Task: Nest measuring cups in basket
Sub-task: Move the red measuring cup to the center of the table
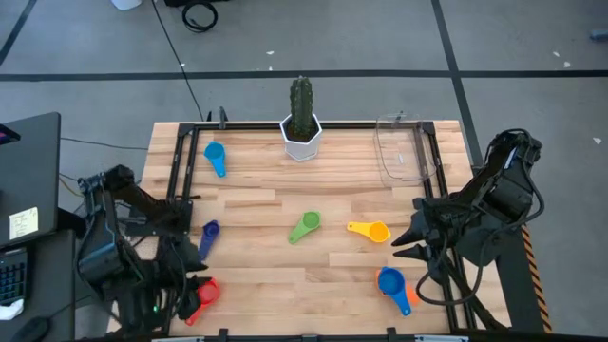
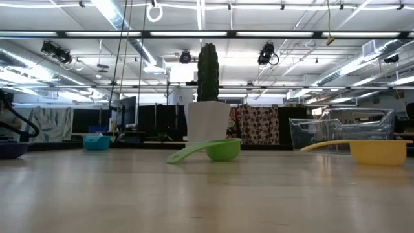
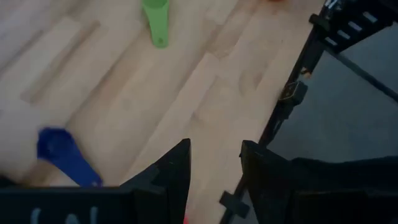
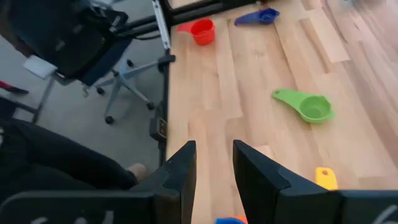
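On the wooden tabletop (image 1: 285,285), the clear basket (image 1: 401,149) sits at the far right corner beside a potted cactus (image 1: 302,122) at the far edge. The cups lie scattered: light blue cup (image 1: 215,155) near the far left, purple cup (image 1: 208,234) at the left edge, red cup (image 1: 204,293) at the near left corner, green cup (image 1: 305,226) in the middle, yellow cup (image 1: 370,230) beside it, blue cup (image 1: 390,282) with an orange cup (image 1: 405,302) near the right edge. The left gripper (image 3: 214,165) hangs over the near left corner, fingers slightly apart, empty. The right gripper (image 4: 214,163) hovers at the right edge, fingers narrowly parted, empty.

bright even ceiling light; wrist views blurred, soft shadows.
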